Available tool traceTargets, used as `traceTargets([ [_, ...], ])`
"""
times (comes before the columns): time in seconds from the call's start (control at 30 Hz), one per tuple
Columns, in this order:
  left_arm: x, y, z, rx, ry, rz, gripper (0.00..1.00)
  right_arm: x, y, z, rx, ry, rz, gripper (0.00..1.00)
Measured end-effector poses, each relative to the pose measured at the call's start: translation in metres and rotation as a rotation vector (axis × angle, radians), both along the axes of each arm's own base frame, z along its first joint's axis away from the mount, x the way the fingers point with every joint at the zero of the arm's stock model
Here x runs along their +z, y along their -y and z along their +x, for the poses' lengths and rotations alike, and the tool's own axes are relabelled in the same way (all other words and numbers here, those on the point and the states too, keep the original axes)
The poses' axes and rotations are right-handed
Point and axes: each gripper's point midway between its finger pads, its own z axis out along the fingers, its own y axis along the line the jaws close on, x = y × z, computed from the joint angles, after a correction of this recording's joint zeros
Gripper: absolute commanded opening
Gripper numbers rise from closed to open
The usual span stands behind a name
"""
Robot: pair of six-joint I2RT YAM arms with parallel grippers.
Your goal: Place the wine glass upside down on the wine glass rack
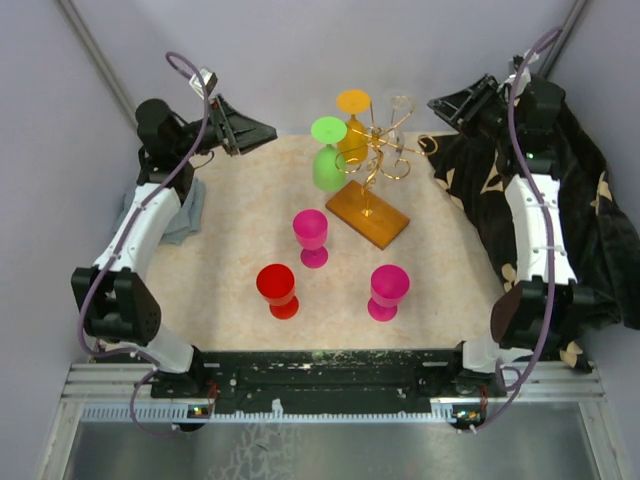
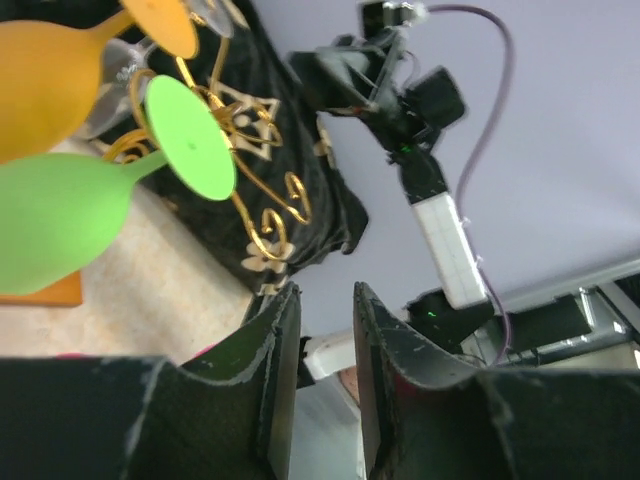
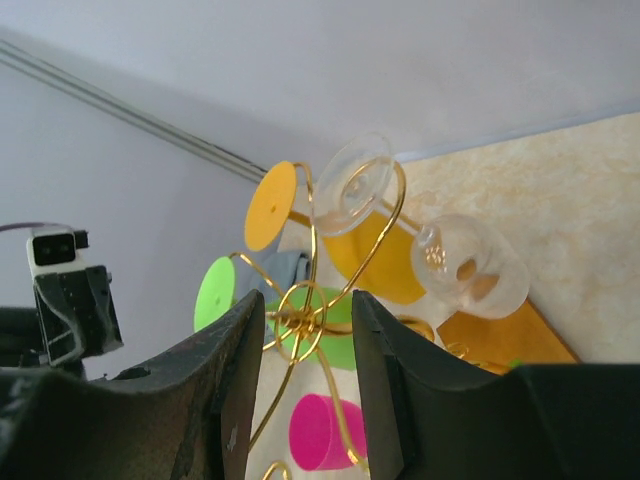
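Observation:
The gold wire wine glass rack [image 1: 378, 160] stands on its amber-brown base [image 1: 368, 215] at the back centre. A green glass [image 1: 327, 165], an orange glass [image 1: 352, 125] and a clear glass [image 1: 401, 106] hang from it upside down. A magenta glass [image 1: 311, 235], a red glass [image 1: 277, 290] and a second magenta glass [image 1: 388, 291] stand on the table. My left gripper [image 1: 262, 133] is open and empty, left of the rack. My right gripper [image 1: 440, 103] is open and empty, right of it. The right wrist view shows the rack [image 3: 300, 315] beyond my gripper [image 3: 308, 305].
A black patterned cloth [image 1: 580, 200] covers the right side under the right arm. A grey cloth [image 1: 185, 215] lies at the left by the left arm. Purple walls close in the back and sides.

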Motion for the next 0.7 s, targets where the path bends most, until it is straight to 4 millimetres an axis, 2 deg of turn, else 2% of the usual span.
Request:
traceTargets([
  [0.1,-0.008,-0.002,0.008,0.079,0.007,0.117,0.34,0.012,-0.001,-0.021,-0.013,0.034,-0.006,0.41],
  [0.17,-0.021,-0.005,0.01,0.14,0.01,0.207,0.35,0.021,-0.001,-0.034,-0.02,0.063,-0.01,0.41],
  [0.3,-0.062,-0.004,0.007,0.208,-0.018,0.399,0.36,0.034,-0.005,-0.063,-0.02,0.109,-0.015,0.41],
  [0.37,-0.092,0.004,-0.001,0.217,-0.043,0.526,0.36,0.037,-0.006,-0.074,-0.02,0.122,-0.016,0.41],
  [0.47,-0.126,0.016,-0.018,0.198,-0.059,0.68,0.36,0.038,-0.008,-0.084,-0.019,0.132,-0.017,0.41],
  [0.57,-0.149,0.024,-0.032,0.178,-0.057,0.783,0.36,0.037,-0.008,-0.09,-0.018,0.132,-0.017,0.41],
  [0.7,-0.178,0.02,-0.039,0.195,-0.074,0.911,0.35,0.034,-0.009,-0.094,-0.016,0.129,-0.015,0.41],
])
